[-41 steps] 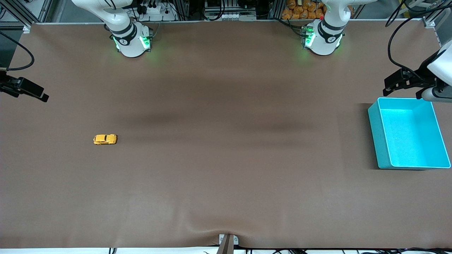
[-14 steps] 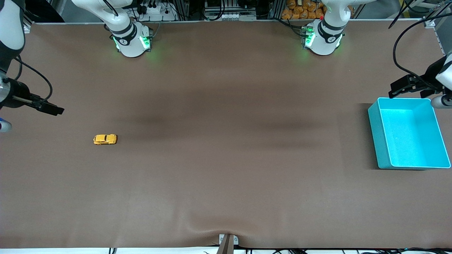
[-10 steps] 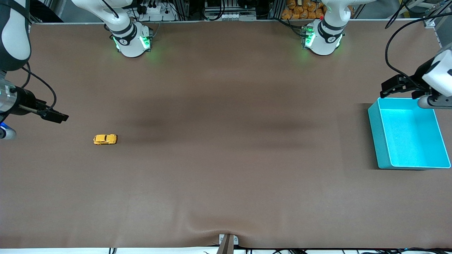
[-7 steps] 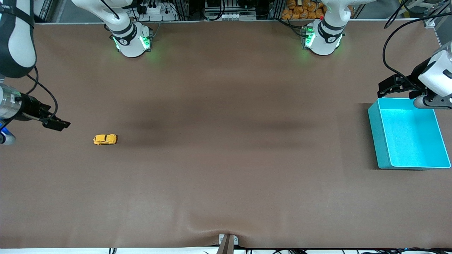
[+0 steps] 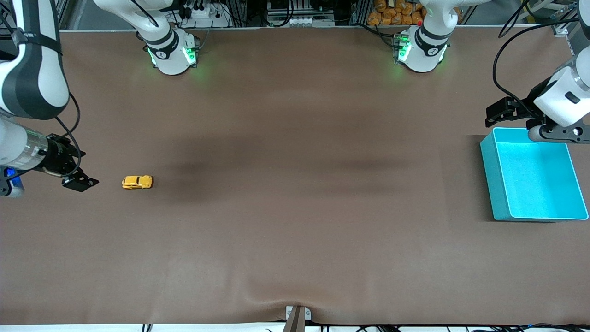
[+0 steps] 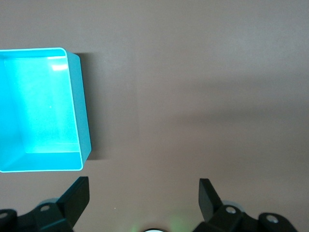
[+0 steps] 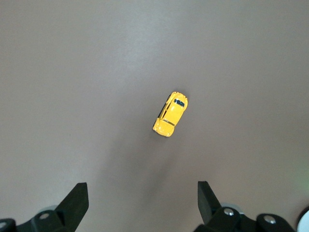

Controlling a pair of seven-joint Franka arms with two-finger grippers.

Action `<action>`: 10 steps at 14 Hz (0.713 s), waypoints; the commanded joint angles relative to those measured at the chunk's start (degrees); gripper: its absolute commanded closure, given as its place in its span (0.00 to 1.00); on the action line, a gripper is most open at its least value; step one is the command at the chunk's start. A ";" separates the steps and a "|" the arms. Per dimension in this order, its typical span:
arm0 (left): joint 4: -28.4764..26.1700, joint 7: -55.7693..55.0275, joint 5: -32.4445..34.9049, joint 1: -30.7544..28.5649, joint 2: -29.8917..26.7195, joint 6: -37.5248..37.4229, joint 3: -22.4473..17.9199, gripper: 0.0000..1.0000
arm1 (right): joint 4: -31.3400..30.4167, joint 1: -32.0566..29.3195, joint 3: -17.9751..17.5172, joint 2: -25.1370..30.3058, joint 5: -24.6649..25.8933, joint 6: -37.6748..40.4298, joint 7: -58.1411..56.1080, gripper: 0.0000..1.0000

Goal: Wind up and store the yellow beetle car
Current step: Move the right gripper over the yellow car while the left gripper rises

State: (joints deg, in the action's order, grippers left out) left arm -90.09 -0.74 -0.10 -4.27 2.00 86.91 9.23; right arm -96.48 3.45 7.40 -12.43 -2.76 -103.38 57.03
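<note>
1. Front view showed your right gripper (image 5: 79, 182) had come down and in from the right arm's edge of the table over the last few seconds, ending still high over the mat just beside the car (image 5: 137, 182), toward the right arm's end of the table from it.

2. Right wrist view had the car (image 7: 170, 114) ahead of the jaws and roughly centred between the two fingertips (image 7: 77, 200), with a clear gap still to close. The jaws stood wide open and held nothing.

3. The car had not moved in that time. It sat on its wheels on the bare mat, untouched, well apart from the bin (image 5: 493, 180) at the left arm's end.

4. Your left gripper (image 5: 498, 111) had shifted a little while it waited, and hung over the mat just off the bin's corner on the side nearer the bases. In the left wrist view its jaws were open and empty, with the bin (image 6: 79, 116) ahead of them and off to one side.

5. I judged from this that you were in the approach, with nothing of the winding or storing done yet. The car's long axis lay at a slant to the line between the right fingertips, so you probably needed a wrist turn before closing across its sides.

6. The car is tiny and glossy, so a grasp off centre could have squirted it away.
</note>
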 commanded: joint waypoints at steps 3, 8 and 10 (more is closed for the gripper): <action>0.44 0.12 1.33 -0.13 -1.03 -4.36 0.79 0.00 | -4.50 0.41 -0.02 0.91 -0.76 -4.63 8.60 0.00; 0.27 0.12 1.33 -0.22 -2.52 -5.69 2.45 0.00 | -11.34 -0.03 0.07 0.74 -0.58 -10.77 16.00 0.00; 0.44 -0.66 1.25 -0.22 -2.61 -6.49 3.33 0.00 | -13.20 -0.37 0.07 0.21 -0.58 -15.34 21.17 0.00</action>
State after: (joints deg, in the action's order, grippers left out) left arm -89.86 -0.74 -0.10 -4.28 0.20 81.76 11.29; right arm -107.22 3.46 7.52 -12.57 -2.96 -115.27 73.76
